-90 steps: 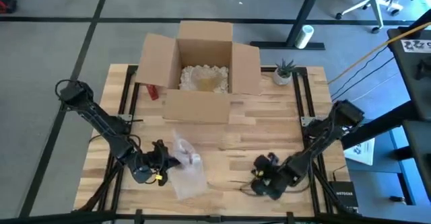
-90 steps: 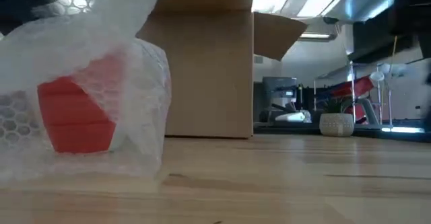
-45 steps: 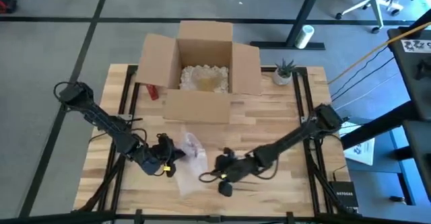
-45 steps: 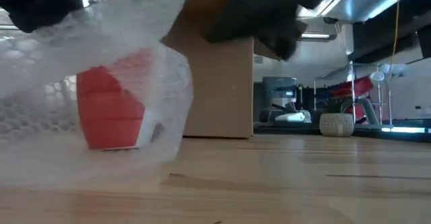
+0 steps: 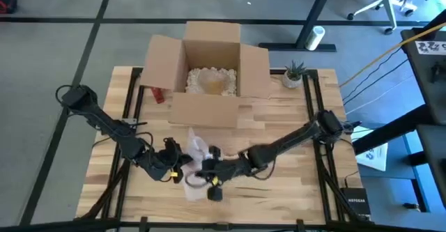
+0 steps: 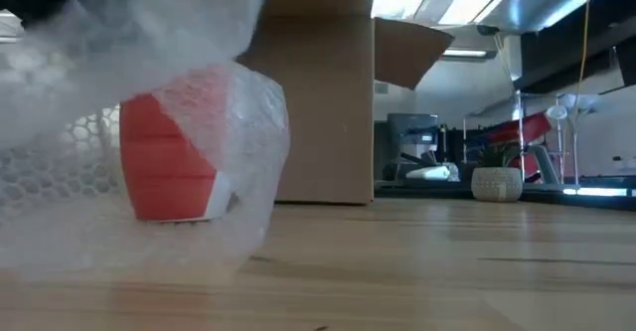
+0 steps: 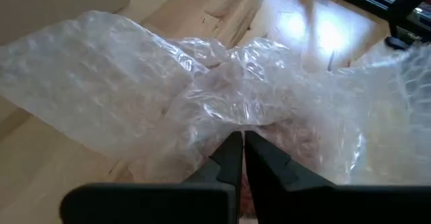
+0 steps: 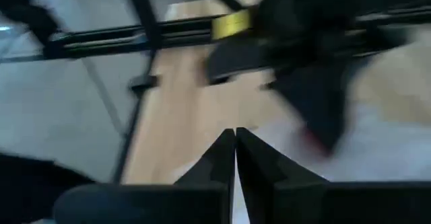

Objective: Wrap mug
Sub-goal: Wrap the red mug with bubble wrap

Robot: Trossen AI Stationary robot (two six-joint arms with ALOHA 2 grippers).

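A red mug stands on the table under a sheet of clear bubble wrap. The mug's base is on the wood. The wrap drapes over the mug and spreads toward the near edge. My left gripper is at the wrap's left side, shut on a gathered part of it. My right gripper reaches across from the table's right to the wrap's right side, fingers shut. In the high view the wrap hides the mug. My left gripper pinches a crumpled bunch of the bubble wrap between its two fingers, several layers gathered. It comes slanting from the table's left. The wrap rises to the fingers and falls over the mug, which stays on the table. My right gripper: I cannot tell whether it touches the wrap.
An open cardboard box with pale filling stands at the far middle, a small red thing at its left. A small potted plant sits at the far right. The right half of the table is bare wood.
My right gripper has swept from the table's near right toward the left, up to the wrap. My left gripper has shifted a little right and far, still shut on the wrap. The mug under the wrap has slid toward the table's right.
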